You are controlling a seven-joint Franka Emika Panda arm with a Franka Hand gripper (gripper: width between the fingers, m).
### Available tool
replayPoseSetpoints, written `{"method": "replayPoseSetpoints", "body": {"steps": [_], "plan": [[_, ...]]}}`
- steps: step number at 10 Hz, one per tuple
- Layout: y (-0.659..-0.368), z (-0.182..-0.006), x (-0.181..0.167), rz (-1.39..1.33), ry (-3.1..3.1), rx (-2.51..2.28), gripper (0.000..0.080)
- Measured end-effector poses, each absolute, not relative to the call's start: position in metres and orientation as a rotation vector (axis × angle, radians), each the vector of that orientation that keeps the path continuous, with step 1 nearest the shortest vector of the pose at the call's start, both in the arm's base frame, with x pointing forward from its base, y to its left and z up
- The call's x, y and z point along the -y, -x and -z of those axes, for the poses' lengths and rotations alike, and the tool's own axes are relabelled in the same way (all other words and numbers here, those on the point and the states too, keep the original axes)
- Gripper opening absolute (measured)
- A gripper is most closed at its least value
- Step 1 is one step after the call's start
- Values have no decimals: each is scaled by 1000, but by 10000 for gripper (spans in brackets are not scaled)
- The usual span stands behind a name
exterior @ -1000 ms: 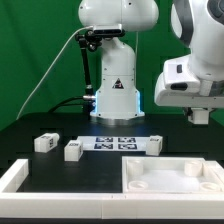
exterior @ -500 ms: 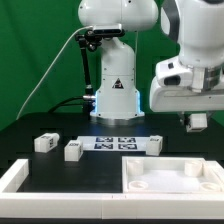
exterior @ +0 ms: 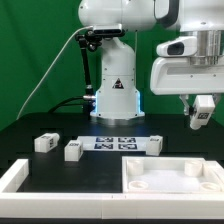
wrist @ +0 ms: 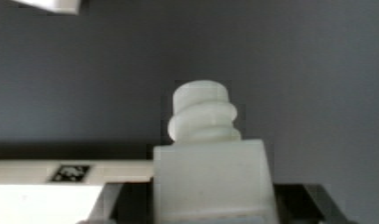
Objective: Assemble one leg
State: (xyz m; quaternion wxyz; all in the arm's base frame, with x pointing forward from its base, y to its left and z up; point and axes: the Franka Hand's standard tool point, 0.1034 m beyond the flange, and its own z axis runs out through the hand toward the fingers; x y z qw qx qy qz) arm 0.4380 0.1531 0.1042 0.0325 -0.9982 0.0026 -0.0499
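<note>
Exterior view: the black two-finger gripper (exterior: 203, 113) hangs in the air at the exterior view's right, above the large flat white square panel (exterior: 170, 176). It is clamped on a small stubby white plastic leg (exterior: 204, 105), which points down. Three loose legs (exterior: 45, 143) (exterior: 72, 150) (exterior: 152, 146) lie on the black table (exterior: 40, 122) around the thin white marker board (exterior: 115, 142).

Wrist view: dark fingers (wrist: 118, 203) grip the leg's (wrist: 211, 172) square body on both sides. Its long axis runs in line with the fingers, with the rounded knobbed end pointing away from the wrist.

Since half a second ago, the arm's white housing (exterior: 185, 70) has risen and turned, and the gripper is slightly higher. The loose legs have not moved.
</note>
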Motion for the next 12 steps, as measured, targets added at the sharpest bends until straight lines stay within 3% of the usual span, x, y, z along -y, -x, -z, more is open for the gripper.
{"method": "replayPoseSetpoints", "body": {"steps": [1, 3, 5, 10, 12], "plan": [[-438, -103, -156, 233, 3054, 14, 291], [-468, -95, -152, 531, 2980, 199, 291], [-491, -107, -148, 535, 3001, 304, 291], [-495, -106, -147, 541, 2999, 304, 291], [-529, -101, -141, 586, 2997, 429, 291]]}}
